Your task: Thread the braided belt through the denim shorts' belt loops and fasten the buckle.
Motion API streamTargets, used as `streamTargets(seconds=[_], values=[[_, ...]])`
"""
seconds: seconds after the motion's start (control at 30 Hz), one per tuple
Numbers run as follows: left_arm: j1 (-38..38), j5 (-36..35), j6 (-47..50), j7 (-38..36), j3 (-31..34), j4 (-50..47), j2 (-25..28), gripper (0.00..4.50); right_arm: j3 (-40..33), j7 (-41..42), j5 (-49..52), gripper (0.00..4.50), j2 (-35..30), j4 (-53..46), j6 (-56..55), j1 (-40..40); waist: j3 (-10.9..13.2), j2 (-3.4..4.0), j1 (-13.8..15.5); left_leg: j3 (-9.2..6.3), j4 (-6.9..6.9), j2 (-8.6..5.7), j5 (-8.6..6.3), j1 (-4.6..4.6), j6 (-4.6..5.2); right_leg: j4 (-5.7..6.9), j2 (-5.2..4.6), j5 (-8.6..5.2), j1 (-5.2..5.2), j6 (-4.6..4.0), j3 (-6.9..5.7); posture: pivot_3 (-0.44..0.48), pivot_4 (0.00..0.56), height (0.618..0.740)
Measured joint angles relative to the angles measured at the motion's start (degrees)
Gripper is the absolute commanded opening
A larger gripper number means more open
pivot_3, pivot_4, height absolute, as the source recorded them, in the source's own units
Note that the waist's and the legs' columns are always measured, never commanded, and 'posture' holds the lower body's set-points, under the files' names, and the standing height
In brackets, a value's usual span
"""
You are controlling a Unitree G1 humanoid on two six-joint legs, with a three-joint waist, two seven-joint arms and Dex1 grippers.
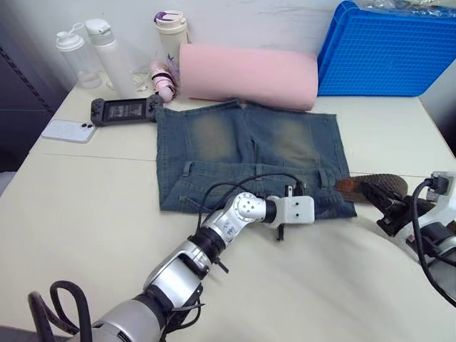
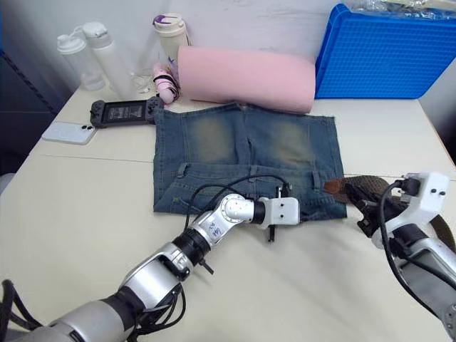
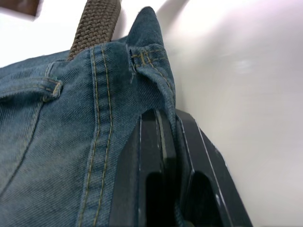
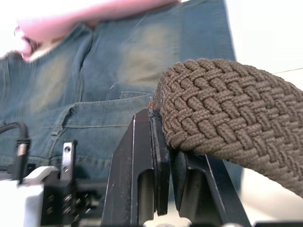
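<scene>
Pale and smooth, your bench point(image 1: 85, 214) carries the denim shorts point(image 1: 246, 153) spread flat near its middle, waistband toward you, with a pink roll point(image 1: 249, 75) just behind them, a blue crate point(image 1: 385, 50) at the back right, and bottles point(image 1: 92, 50), a phone point(image 1: 69, 130) and a dark handheld controller point(image 1: 125, 109) at the back left. Your left tool point(image 1: 283, 231) sits at the waistband edge nearest you; its wrist view shows the two black fingers point(image 3: 151, 170) pressed together on a fold of the denim waistband. Your right tool point(image 2: 367, 214) is just off the right side of the shorts, pinching the braided belt point(image 4: 227, 118) a little behind its tip, with the reddish-brown tip point(image 2: 333, 187) pointing at the waistband's right end. One of the belt loops point(image 3: 33, 87) shows as a small stitched strip on the waistband, close to the left tool. Judging by the look, the belt is light, limp and grippy in its weave, so it will likely sag and buckle if pushed from far back; hold it close to the tip to steer it into a loop. The denim is soft but thick, and will probably bunch unless pinned. You cannot make out the buckle, the belt's far length runs behind the right arm, and whether the tip has entered any loop is too hard to tell.
</scene>
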Motion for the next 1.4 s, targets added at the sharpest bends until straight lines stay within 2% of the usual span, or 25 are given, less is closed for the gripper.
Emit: streamTargets(seconds=[0.1, 0.27, 0.37, 0.47, 0.6, 0.77, 0.97, 1.17, 1.4], values=[[3.12, -1.5, 4.57, -4.6, -0.44, -6.34, 0.35, 0.07, -1.43, -0.04, 0.77, 0.0, -0.64, 0.9, 0.5, -0.06, 0.0, 0.0, 0.36, 0.02, 0.02, -0.02, -0.02, -0.01, 0.04, -0.02, -0.01, 0.0, 0.01, 0.0, 0.0, 0.0, 0.15, 0.74], [5.15, -1.86, 11.21, -7.88, -1.7, -12.92, 1.11, 0.07, -2.5, -1.29, 4.47, 0.0, -0.67, 1.85, 1.59, 0.71, -0.01, 0.01, 0.8, 0.02, 0.02, -0.01, -0.03, -0.02, 0.04, -0.05, -0.01, 0.0, 0.02, 0.0, 0.0, 0.0, 0.15, 0.74], [5.61, -2.75, 15.42, -9.24, -1.55, -14.24, 1.17, 1.11, -3.77, -1.58, 6.01, 0.0, -0.74, 2.67, 2.39, 1.47, 0.0, 0.01, 0.82, 0.03, 0.05, -0.01, -0.05, -0.02, 0.08, -0.05, -0.01, 0.0, 0.04, 0.0, 0.0, 0.0, 0.15, 0.74], [5.76, -5.42, 21.18, -13.01, -1.2, -17.22, 2.76, 2.48, -3.95, -1.57, 7.71, 0.0, -0.75, 5.13, 3.25, 2.06, -0.01, 0.01, 0.72, 0.04, 0.07, 0.0, -0.05, -0.02, 0.08, -0.05, 0.0, 0.0, 0.04, 0.0, 0.0, 0.0, 0.15, 0.74], [5.5, -11.25, 31.28, -15.35, 3.36, -23.09, 5.31, 4.17, -5.86, -0.81, 10.78, 0.0, -0.75, 8.52, 3.92, 2.16, -0.01, 0.02, -0.08, 0.05, 0.11, 0.06, -0.04, -0.01, 0.07, -0.02, 0.01, 0.0, 0.04, 0.0, 0.0, 0.0, 0.15, 0.74], [1.83, -15.4, 37.98, -14.16, 10.21, -29.36, 9.5, 4.17, -5.91, 2.52, 13.7, 0.0, -0.54, 13.61, 5.6, 1.89, -0.03, 0.05, -0.64, 0.05, 0.16, 0.05, -0.04, -0.01, 0.08, 0.01, 0.01, 0.0, 0.08, 0.0, 0.0, 0.0, 0.15, 0.74], [0.93, -15.63, 40.72, -11.58, 11.52, -33.64, 13.44, 4.17, -3.99, 8.46, 13.61, 0.0, -0.38, 20.94, 8.68, -2.3, -0.03, 0.04, -0.61, 0.02, 0.16, 0.05, -0.04, -0.01, 0.07, 0.0, 0.02, 0.0, 0.08, 0.0, 0.0, 0.0, 0.15, 0.74], [2.16, -15.24, 41.15, -10.19, 10.54, -36.31, 17.98, 4.17, 0.65, 13.61, 9.26, 0.0, -0.54, 26.01, 12.8, -6.29, -0.05, 0.09, -0.69, 0.03, 0.19, 0.05, -0.05, -0.01, 0.06, 0.01, 0.01, 0.0, 0.08, 0.0, 0.01, 0.0, 0.15, 0.74], [3.88, -15.25, 41.27, -8.58, 9.49, -37.74, 19.56, 4.17, 3.99, 18.5, 2.72, 0.0, -0.53, 31.73, 16.41, -12.51, -0.05, 0.09, -0.62, 0.0, 0.23, 0.04, -0.06, -0.02, 0.04, 0.01, 0.01, 0.0, 0.07, 0.0, 0.01, 0.0, 0.15, 0.74]])
